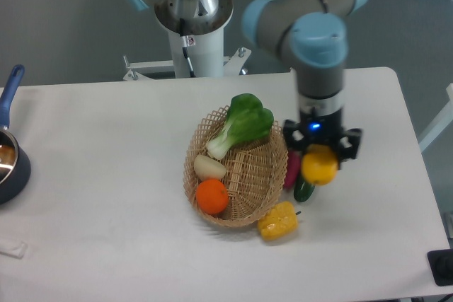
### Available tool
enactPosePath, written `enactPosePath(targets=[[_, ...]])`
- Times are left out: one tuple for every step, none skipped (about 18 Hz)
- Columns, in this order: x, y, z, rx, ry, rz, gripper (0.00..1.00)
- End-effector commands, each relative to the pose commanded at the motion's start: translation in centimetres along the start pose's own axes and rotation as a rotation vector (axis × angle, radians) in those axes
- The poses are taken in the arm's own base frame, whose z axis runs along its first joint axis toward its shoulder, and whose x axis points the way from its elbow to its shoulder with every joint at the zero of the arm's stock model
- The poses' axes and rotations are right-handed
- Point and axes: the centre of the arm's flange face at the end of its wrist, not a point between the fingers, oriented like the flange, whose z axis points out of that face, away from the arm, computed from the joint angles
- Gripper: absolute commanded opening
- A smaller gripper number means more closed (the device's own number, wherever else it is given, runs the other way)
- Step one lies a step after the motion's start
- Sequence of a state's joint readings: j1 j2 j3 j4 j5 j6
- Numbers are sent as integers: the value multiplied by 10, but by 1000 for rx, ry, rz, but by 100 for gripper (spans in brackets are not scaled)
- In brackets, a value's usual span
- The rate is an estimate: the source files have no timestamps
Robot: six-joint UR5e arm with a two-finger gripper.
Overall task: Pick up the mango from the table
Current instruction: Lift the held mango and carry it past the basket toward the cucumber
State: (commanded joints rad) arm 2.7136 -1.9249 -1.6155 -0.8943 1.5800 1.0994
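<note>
- UR5e arm (pixel 311 5): grey cylindrical links, light-blue joint caps.
- White pedestal base (pixel 198 54); a thin cable runs down it beside a small label.
- Gripper (pixel 320 153): black, with a small blue light just above its fingers.

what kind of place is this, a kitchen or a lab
Most likely a robotics lab: an arm on a pedestal base behind a plain white table, with a wicker basket of what looks like toy produce on it.
</note>
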Motion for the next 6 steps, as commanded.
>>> enactPosePath(targets=[[-7, -5, 6, -2, -4, 20, 17], [-12, -8, 3, 2, -13, 19, 17], [-12, -7, -1, 5, -16, 19, 17], [-13, -6, -3, 9, -18, 19, 16], [-13, -6, -5, 12, -18, 17, 16], [-13, -6, -6, 8, -23, 19, 16]])
